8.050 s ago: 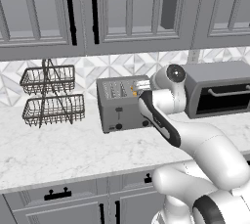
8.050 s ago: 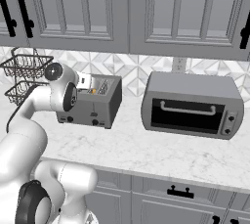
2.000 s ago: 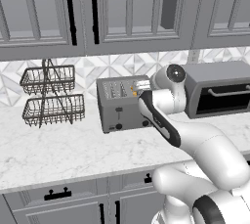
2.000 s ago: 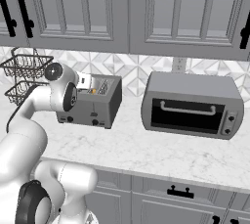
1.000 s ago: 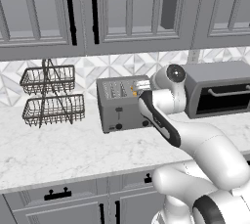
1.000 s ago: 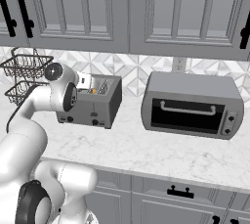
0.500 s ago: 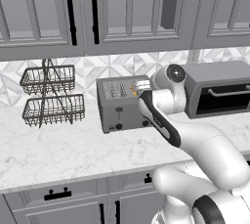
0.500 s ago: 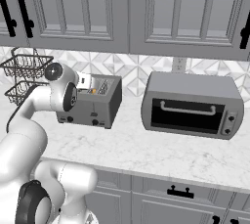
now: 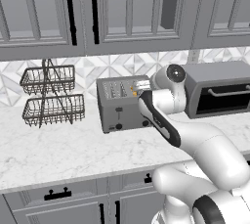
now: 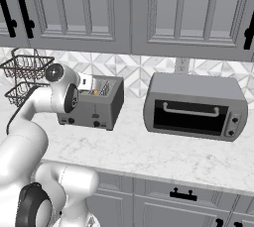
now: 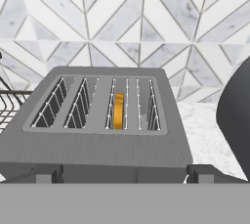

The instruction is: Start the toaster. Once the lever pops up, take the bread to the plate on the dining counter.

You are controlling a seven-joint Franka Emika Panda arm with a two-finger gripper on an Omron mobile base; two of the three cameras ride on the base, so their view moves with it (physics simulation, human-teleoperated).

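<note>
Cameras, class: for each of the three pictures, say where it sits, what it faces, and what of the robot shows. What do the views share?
Left base view: behind-left, facing the toaster; arm rises lower right.
Right base view: behind-right, facing the toaster oven; arm lower left.
Hand view: on the hand, above the toaster's slots, bread in one; open pincer tips at bottom.
All share the toaster.

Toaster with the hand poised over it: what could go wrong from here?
1. The bread sits deep in the third slot of the toaster; the open gripper may catch the slot wires instead of gripping the slice.
2. The levers are on the toaster's front face, below the hand; a press from here could miss or shove the toaster back.
3. The toaster oven is close by; a swing that way could clip it.
</note>
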